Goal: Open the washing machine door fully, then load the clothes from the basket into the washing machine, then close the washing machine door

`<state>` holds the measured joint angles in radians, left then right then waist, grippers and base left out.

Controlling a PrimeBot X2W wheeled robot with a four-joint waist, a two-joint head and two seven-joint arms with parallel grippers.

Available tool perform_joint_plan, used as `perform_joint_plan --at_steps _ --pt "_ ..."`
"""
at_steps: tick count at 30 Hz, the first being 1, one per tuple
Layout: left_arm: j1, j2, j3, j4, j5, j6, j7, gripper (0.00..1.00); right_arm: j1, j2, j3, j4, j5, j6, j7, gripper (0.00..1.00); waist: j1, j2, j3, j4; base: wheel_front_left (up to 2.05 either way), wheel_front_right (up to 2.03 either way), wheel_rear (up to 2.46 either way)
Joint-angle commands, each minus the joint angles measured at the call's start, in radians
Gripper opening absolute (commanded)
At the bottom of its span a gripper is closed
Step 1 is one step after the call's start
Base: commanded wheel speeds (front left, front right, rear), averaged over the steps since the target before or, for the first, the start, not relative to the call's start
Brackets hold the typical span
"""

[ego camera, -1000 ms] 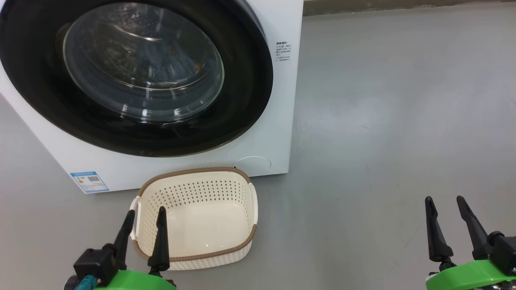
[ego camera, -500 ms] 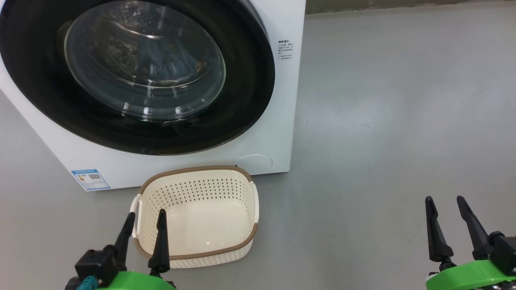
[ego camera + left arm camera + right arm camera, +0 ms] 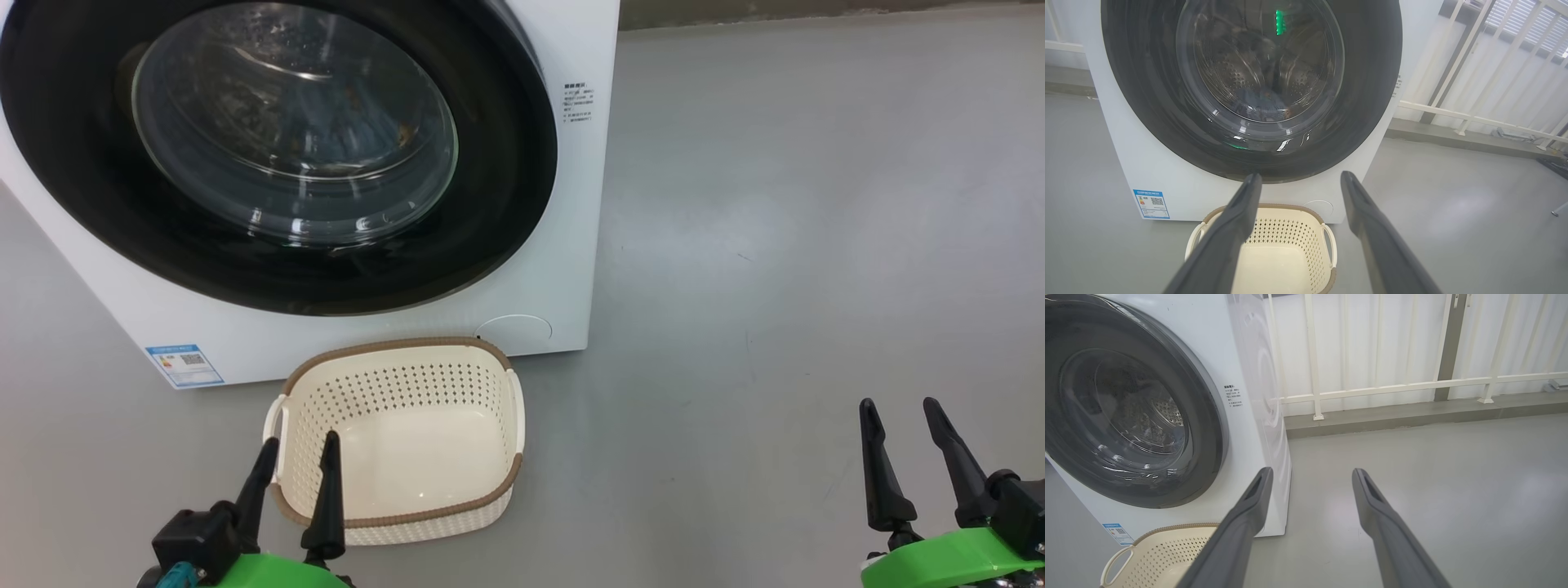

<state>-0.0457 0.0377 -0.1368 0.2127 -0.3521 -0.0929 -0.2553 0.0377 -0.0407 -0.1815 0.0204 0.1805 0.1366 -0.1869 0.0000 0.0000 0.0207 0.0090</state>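
Little has shifted: against the earlier head pictures the left gripper (image 3: 300,442) sits a touch lower, and the slight slide of the whole scene is the camera's. The washing machine (image 3: 563,269) stands ahead and to the left on the grey floor (image 3: 775,245), its door (image 3: 506,188) flat against the front — shut, by the look. Just before it sits the basket (image 3: 406,342), bare inside. The clothes (image 3: 322,122) show dimly as blue fabric behind the glass. Both grippers are spread wide, holding nothing. The left hangs by the basket's near-left rim, the door ahead and above it; the right gripper (image 3: 898,403) is well apart over bare floor. I judge the task done — backing away has free room rightward.
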Motion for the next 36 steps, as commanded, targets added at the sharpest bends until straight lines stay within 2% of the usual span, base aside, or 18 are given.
perform_joint_plan --at_steps 1,10,11,18,22,26,36 --pt "-0.024 0.013 0.036 -0.019 -0.009 -0.002 -0.006 1.00 -0.010 -0.009 0.026 -0.023 0.005 -0.006 -0.007 1.00 0.0000 0.0000 -0.001 0.000 0.00 0.00 0.00" --pt "-0.019 0.013 0.033 -0.028 -0.016 -0.001 -0.006 1.00 -0.009 -0.009 0.027 -0.027 0.004 -0.006 -0.005 1.00 0.0000 0.0000 -0.001 0.003 0.00 0.00 0.00" --pt "0.000 0.000 0.001 -0.002 -0.014 0.000 0.000 0.00 0.000 0.000 0.002 0.000 0.000 0.000 0.000 0.00 0.0000 0.0000 -0.001 0.003 0.00 0.00 0.00" --pt "0.015 -0.007 0.000 0.035 -0.041 -0.001 0.008 0.00 -0.001 0.008 0.001 0.052 0.029 0.000 0.010 0.00 0.0002 0.0000 -0.001 0.003 0.00 0.00 0.00" --pt "0.014 -0.006 0.008 0.034 -0.082 -0.002 0.019 0.00 -0.004 0.007 0.004 0.056 0.076 0.000 0.020 0.00 0.0022 0.0000 -0.004 0.002 0.00 0.00 0.00" --pt "0.011 -0.004 0.015 0.035 -0.122 -0.003 0.030 0.00 -0.008 0.007 0.007 0.061 0.121 0.000 0.029 0.00 0.0003 0.0000 -0.003 0.002 0.00 0.00 0.00" --pt "0.004 -0.002 0.034 0.035 -0.223 -0.006 0.059 0.00 -0.020 0.005 0.013 0.075 0.236 -0.001 0.051 0.00 0.0000 0.0000 -0.004 0.001 0.00 0.00 0.00"
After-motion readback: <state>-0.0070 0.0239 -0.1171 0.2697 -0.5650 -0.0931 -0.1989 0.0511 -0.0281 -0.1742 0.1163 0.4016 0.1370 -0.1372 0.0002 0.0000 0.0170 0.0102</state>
